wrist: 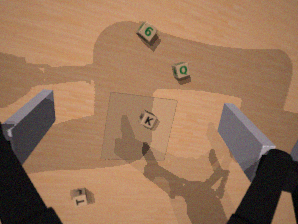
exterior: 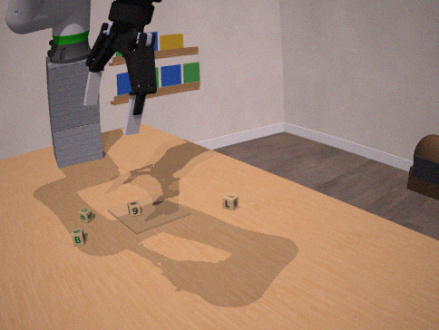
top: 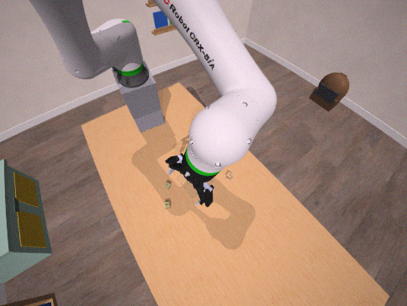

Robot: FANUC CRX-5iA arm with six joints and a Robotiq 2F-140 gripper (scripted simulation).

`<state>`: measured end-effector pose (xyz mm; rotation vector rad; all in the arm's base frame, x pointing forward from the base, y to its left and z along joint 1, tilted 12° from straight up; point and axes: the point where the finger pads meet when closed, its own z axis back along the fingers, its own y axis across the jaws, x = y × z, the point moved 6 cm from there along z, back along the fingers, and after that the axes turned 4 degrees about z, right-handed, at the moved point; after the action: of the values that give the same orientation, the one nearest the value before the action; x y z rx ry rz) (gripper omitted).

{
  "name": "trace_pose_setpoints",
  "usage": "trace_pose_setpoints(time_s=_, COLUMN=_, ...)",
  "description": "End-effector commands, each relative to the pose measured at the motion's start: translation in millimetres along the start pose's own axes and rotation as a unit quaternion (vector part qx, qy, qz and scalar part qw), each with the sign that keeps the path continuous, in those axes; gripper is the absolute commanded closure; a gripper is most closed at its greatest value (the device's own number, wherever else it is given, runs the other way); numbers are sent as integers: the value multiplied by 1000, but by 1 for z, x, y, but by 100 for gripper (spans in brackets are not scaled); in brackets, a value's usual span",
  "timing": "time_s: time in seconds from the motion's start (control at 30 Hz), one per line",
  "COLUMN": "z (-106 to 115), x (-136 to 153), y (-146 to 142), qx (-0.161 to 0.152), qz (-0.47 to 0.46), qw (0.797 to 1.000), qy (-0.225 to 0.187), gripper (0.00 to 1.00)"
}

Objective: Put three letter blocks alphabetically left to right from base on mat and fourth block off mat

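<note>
A thin tan mat (wrist: 139, 126) lies on the wooden table. A block with a black K on top (wrist: 148, 120) sits on it near the middle; it shows a 9 on its side in the exterior view (exterior: 134, 208). A block with a green Q on top (wrist: 181, 70) (exterior: 86, 215) lies just off the mat. A block with a green 6 on top (wrist: 147, 33) lies farther out and shows B on its side (exterior: 78, 237). A block with a black T on top (wrist: 81, 197) (exterior: 230, 202) lies off the mat on the other side. My gripper (exterior: 112, 113) is open and empty, high above the mat.
The grey robot pedestal (exterior: 73, 113) stands at the table's far end. The arm's shadow falls across the mat and blocks. A green cabinet (top: 21, 218) stands on the floor left of the table. A brown object (top: 332, 90) sits by the right wall.
</note>
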<state>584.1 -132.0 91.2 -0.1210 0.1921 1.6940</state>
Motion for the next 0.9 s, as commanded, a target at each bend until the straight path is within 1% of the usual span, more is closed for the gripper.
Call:
trace_pose_setpoints(time_s=0.0, z=-26, x=-8, y=-2, qx=1, qz=-69, qw=998, qy=11, gripper=0)
trace_pose_setpoints(time_s=0.03, z=-32, x=-9, y=-2, qx=2, qz=-84, qw=996, qy=12, gripper=0)
trace_pose_setpoints(time_s=0.07, z=-32, x=-9, y=-2, qx=2, qz=-84, qw=996, qy=12, gripper=0)
trace_pose_setpoints(time_s=0.1, z=-44, x=-13, y=-2, qx=2, qz=-115, qw=993, qy=15, gripper=0)
trace_pose_setpoints(time_s=0.37, z=-92, x=-25, y=1, qx=4, qz=-233, qw=972, qy=25, gripper=0)
trace_pose_setpoints(time_s=0.43, z=-92, x=-25, y=1, qx=4, qz=-233, qw=972, qy=25, gripper=0)
trace_pose_setpoints(time_s=0.5, z=-113, x=-30, y=4, qx=5, qz=-283, qw=959, qy=29, gripper=0)
trace_pose_setpoints(time_s=0.57, z=-116, x=-31, y=5, qx=5, qz=-291, qw=956, qy=30, gripper=0)
trace_pose_setpoints(time_s=0.63, z=-135, x=-34, y=8, qx=5, qz=-334, qw=942, qy=32, gripper=0)
trace_pose_setpoints(time_s=0.7, z=-146, x=-36, y=10, qx=5, qz=-361, qw=932, qy=34, gripper=0)
trace_pose_setpoints(time_s=0.77, z=-150, x=-37, y=11, qx=5, qz=-370, qw=928, qy=34, gripper=0)
trace_pose_setpoints(time_s=0.87, z=-169, x=-40, y=15, qx=5, qz=-411, qw=911, qy=36, gripper=0)
